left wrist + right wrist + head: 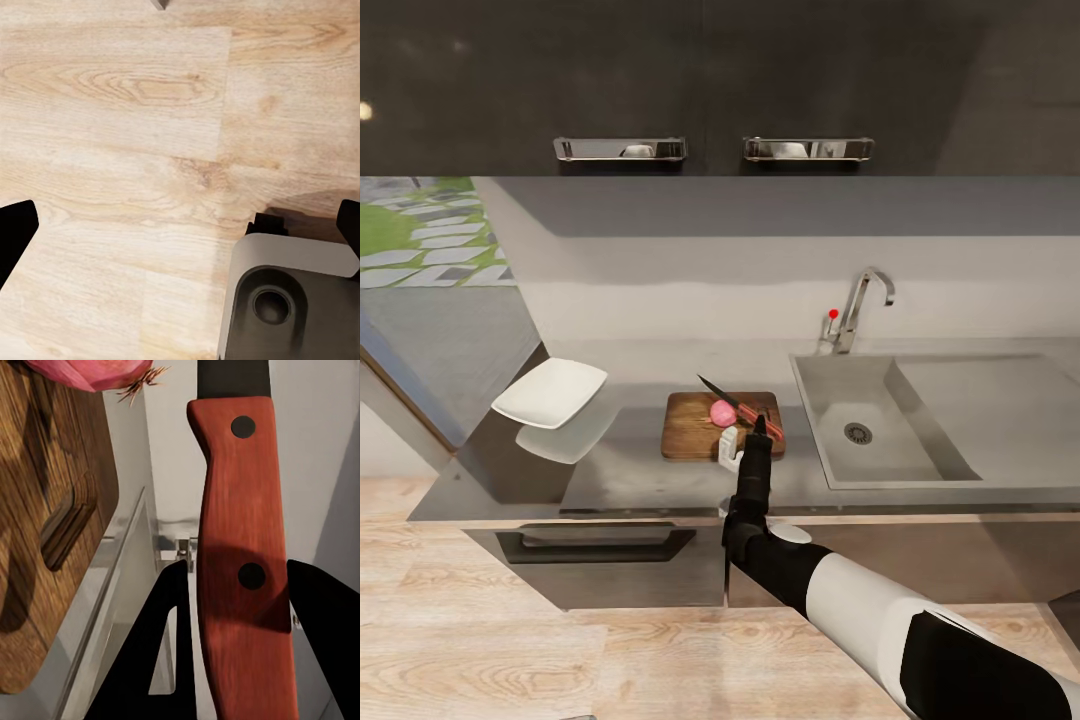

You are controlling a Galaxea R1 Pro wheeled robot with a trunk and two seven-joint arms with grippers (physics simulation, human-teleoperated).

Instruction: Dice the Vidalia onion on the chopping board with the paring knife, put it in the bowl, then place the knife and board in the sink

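Observation:
The brown chopping board lies on the grey countertop, left of the sink. A pink onion rests on the board and also shows as the onion in the right wrist view. My right gripper hovers over the board's right end, shut on the paring knife by its red handle; the dark blade points back-left past the onion. Black fingers flank the handle. The white bowl sits at the counter's left end. My left gripper hangs open over the floor.
An angular steel tap with a red knob stands behind the sink basin. Dark wall cabinets hang above the counter. A drawer handle shows under the counter edge. Light wooden floor and part of my base lie below the left gripper.

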